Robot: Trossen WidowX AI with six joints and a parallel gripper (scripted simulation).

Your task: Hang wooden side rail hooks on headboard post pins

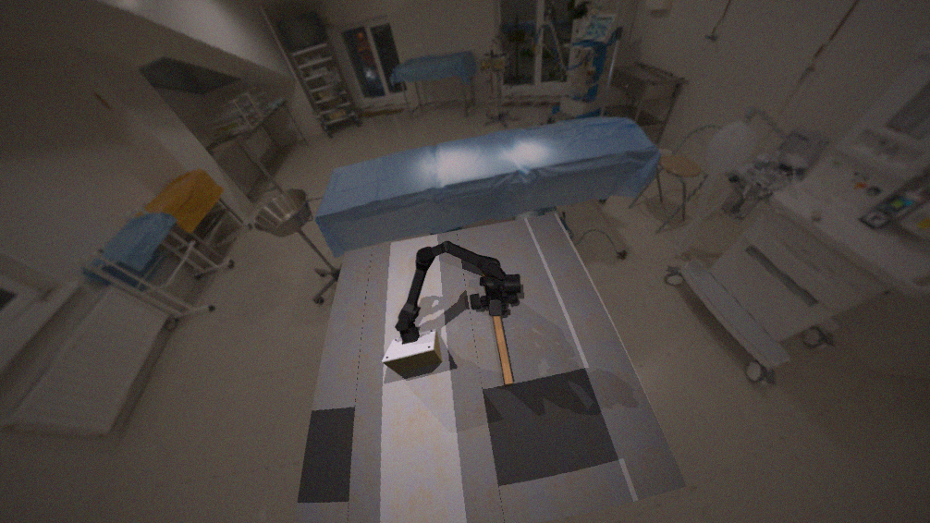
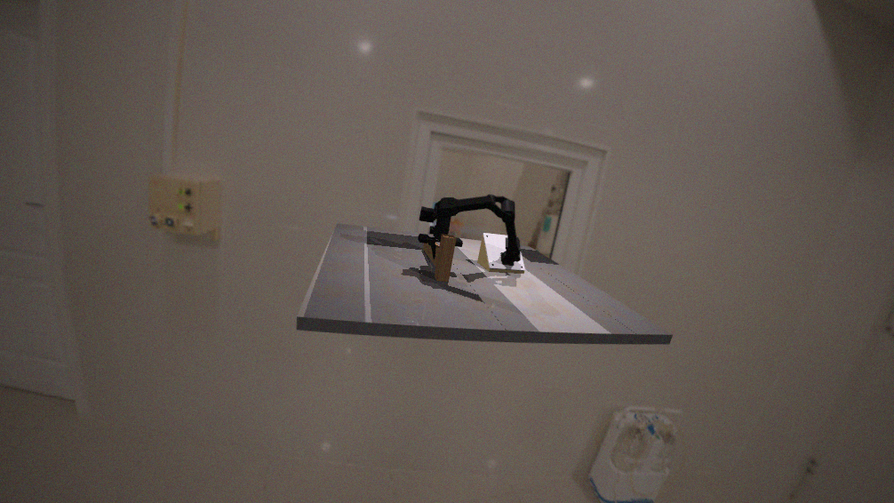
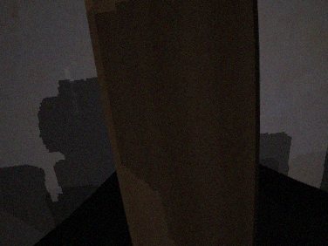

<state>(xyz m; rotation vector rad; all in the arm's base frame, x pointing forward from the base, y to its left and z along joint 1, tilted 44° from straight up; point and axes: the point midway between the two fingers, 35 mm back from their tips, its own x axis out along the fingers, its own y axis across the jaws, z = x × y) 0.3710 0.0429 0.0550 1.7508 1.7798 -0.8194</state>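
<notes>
Gray table (image 1: 416,448) holds up the wooden rail's (image 1: 502,351) far end, while the gripper (image 1: 497,310) pinches its other end tight so it can lift the hooks.

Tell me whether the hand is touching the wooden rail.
Touching: in the top view the hand is clamped on the wooden rail's upper end.
</notes>
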